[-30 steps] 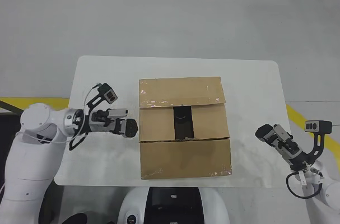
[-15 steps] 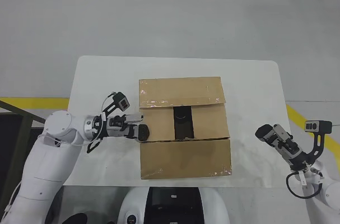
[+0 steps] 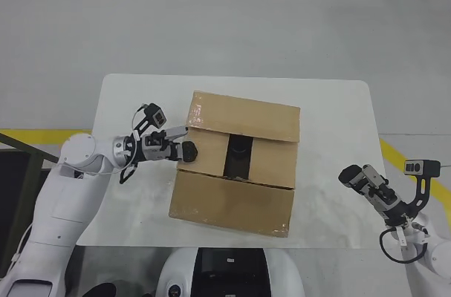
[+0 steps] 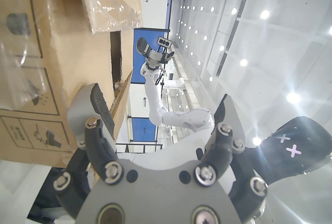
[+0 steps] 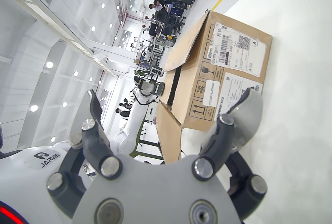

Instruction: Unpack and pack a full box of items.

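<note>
The cardboard box (image 3: pixel 210 197) sits skewed on the white table (image 3: pixel 136 215), its top flaps nearly closed with a dark gap (image 3: pixel 238 156) between them. My left gripper (image 3: pixel 186 152) is at the box's left top edge. In the left wrist view this gripper (image 4: pixel 163 111) is open, with one fingertip (image 4: pixel 99 105) against the edge of a taped flap on the box (image 4: pixel 39 54). My right gripper (image 3: pixel 351 177) hovers to the right of the box, apart from it. The right wrist view shows it (image 5: pixel 171 103) open and empty, facing the box's labelled side (image 5: pixel 220 67).
Bare table lies left, right and beyond the box. The box's near edge is close to the table's front edge (image 3: pixel 232 243). A yellow floor line (image 3: pixel 392 160) runs past the table on the right.
My left gripper has moved right to the box's left edge. The box has turned a little clockwise and shifted. The right arm has kept still.
</note>
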